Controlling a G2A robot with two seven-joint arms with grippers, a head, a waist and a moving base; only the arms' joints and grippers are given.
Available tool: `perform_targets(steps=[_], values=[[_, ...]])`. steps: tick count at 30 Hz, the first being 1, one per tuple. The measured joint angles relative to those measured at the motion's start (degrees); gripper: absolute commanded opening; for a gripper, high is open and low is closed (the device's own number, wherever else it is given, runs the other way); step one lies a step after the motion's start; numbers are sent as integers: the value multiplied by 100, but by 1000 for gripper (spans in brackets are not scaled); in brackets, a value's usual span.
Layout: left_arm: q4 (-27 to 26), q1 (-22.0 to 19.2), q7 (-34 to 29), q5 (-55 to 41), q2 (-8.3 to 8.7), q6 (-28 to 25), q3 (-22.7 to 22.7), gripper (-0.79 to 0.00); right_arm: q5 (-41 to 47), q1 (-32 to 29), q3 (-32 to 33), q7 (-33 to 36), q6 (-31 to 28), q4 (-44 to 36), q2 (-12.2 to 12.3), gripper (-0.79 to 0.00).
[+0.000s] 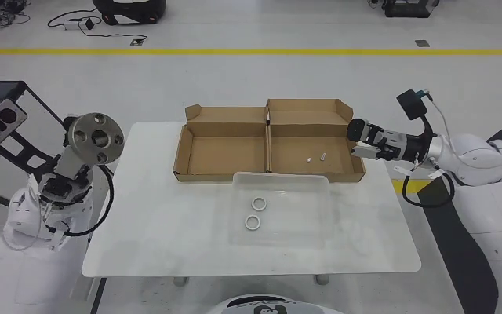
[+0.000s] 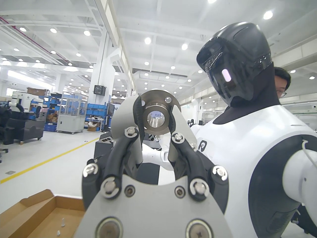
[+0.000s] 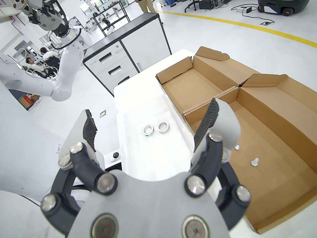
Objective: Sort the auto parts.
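Observation:
My left gripper (image 2: pixel 154 120) is shut on a round metal flange (image 2: pixel 156 117) with bolt holes, held high off the table's left side; the flange (image 1: pixel 96 139) faces up toward the top camera. My right gripper (image 3: pixel 153 122) stands open and holds nothing, beside the right end of the right cardboard box (image 1: pixel 337 169). Two small bolts (image 1: pixel 316 157) lie in that right box; both sit well away from my right fingers. Two metal rings (image 1: pixel 255 213) lie in the clear plastic tray (image 1: pixel 314 235) in front of the boxes. The left cardboard box (image 1: pixel 182 153) has nothing in it.
The white table (image 1: pixel 157 220) has free room to the left of the tray and boxes. A grey drawer cabinet (image 3: pixel 128 58) stands past the table's left end. A black rack (image 1: pixel 16 118) stands by the left arm.

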Motion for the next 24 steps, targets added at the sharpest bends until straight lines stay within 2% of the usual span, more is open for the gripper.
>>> perform_targets(steps=[4,11,24], values=[[20,13,-61,-378,-2,31,6,-785,0,0,0,0,0,0,0,0],[126,-3,-250,-504,-10,63,-58,-785,0,0,0,0,0,0,0,0],[289,-64,-629,215,-24,92,-231,-785,0,0,0,0,0,0,0,0]])
